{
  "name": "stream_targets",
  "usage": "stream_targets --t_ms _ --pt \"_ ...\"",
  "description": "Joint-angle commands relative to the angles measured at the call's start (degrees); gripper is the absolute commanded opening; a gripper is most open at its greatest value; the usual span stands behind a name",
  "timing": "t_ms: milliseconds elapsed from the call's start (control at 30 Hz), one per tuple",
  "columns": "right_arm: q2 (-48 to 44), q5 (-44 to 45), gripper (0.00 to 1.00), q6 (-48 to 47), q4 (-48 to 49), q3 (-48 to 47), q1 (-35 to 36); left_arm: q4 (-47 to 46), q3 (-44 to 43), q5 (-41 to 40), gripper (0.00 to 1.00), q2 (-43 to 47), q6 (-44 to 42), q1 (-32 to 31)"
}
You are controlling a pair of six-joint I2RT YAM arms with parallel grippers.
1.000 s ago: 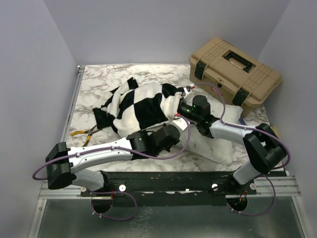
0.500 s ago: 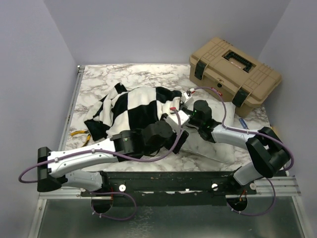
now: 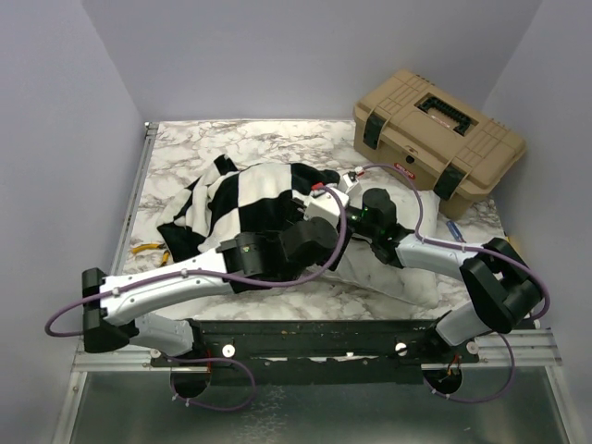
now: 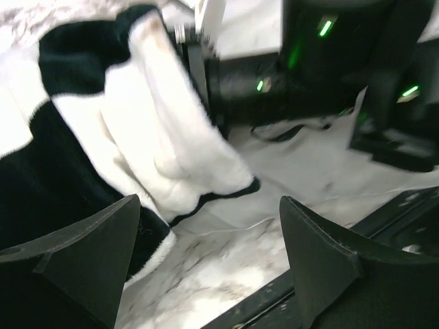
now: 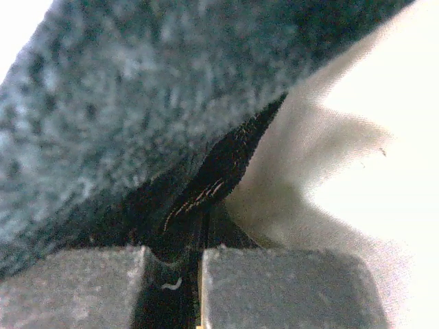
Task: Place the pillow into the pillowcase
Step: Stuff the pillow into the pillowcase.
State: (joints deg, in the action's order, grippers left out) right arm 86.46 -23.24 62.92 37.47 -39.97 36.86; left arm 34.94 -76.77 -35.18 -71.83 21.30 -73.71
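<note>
A white-and-grey marbled desk (image 3: 185, 148) carries everything. A large plain white puffy pillow (image 3: 412, 277) lies across its near right part, under the right arm, and its left end meets the limp black-and-white checked fabric pillowcase (image 3: 240, 199), which is bunched at centre left. A tan hard-plastic toolbox (image 3: 435, 129) with black latches sits at the far right corner, apart from both. The left fingers (image 4: 212, 226) stand wide apart with nothing between them, just before the pillowcase's hem. The right fingers (image 5: 200, 274) are pressed together, pinching a dark edge of the pillowcase. Yellow-handled pliers (image 3: 148, 248) lie near the left edge, beside the fabric.
</note>
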Motion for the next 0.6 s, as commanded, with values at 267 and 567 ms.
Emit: stream_targets --t_ms 267,567 --pt "-1.8 -1.1 0.00 1.8 1.5 -0.2 0.3 8.6 4.7 -13.2 0.52 -10.0 0.2 7.3" --pt "-2.1 -0.8 0.00 2.0 0.6 -0.3 0.3 5.7 -3.9 -1.1 0.00 -5.1 0.0 6.1"
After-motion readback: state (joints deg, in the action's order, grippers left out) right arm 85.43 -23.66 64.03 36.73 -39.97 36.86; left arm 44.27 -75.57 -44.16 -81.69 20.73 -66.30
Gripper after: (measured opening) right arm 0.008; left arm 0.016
